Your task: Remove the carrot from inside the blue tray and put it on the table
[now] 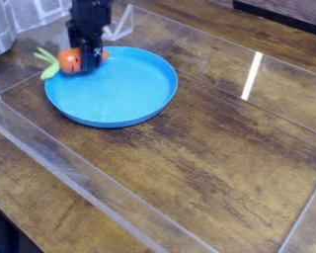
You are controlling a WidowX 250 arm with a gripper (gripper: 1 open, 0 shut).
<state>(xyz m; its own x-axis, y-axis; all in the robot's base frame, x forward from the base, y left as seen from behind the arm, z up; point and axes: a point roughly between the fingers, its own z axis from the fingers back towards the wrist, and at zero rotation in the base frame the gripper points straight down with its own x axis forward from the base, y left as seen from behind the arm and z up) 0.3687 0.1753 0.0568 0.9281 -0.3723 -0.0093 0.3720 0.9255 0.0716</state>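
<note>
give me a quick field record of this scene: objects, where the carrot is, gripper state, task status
surface: dark wood table
tray: round blue tray, far left part of the table, nothing lying on its floor
carrot: orange carrot with green top, at the tray's far left rim, apparently lifted
gripper: black gripper, pointing down, shut on the carrot
task status: carrot gripped, not yet set on the table

Orange carrot with green top, lifted above blue tray's far-left rim.
</note>
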